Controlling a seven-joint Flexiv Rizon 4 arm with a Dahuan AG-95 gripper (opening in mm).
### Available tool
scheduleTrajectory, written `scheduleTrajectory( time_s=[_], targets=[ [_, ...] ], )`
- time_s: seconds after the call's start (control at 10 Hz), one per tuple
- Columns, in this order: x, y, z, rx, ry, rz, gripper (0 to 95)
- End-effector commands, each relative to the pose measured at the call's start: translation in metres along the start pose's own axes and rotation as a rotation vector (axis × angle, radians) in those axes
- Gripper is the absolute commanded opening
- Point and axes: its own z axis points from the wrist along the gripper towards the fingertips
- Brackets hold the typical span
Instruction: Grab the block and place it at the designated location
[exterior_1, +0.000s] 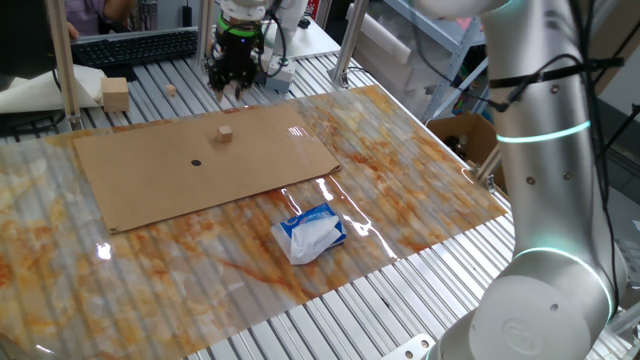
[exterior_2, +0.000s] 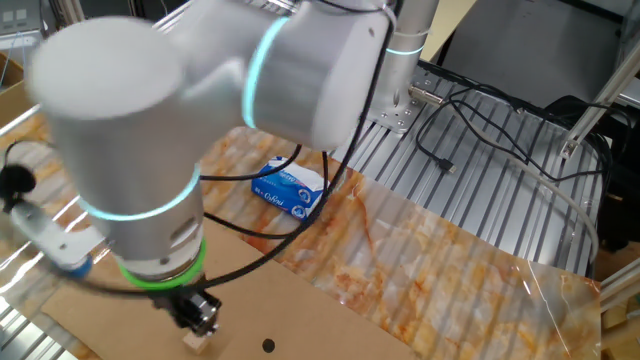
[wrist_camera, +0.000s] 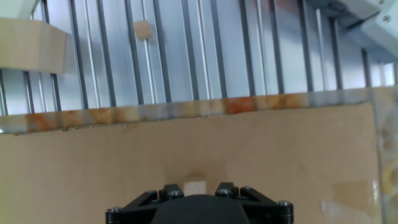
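Note:
The block is a small tan cube lying on the brown cardboard sheet. It also shows in the other fixed view. My gripper hangs above it with its jaws apart and nothing in them. In the hand view the block sits on the cardboard, framed between the two fingertips of the gripper. The designated location is a black dot on the cardboard, a little nearer the front and left of the block; it also shows in the other fixed view.
A second small tan cube lies on the metal slats behind the cardboard, also in the hand view. A larger pale wooden block stands at the back left. A blue-and-white tissue pack lies in front of the cardboard.

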Motion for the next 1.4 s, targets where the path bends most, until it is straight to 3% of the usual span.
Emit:
scheduleTrajectory(
  time_s=[0.1,0.2,1.4],
  targets=[
    [0.0027,-0.0024,0.0042,0.021,-0.021,0.012,57.0],
    [0.0027,-0.0024,0.0042,0.033,-0.025,0.013,57.0],
    [0.0027,-0.0024,0.0042,0.032,-0.028,0.007,57.0]
  ],
)
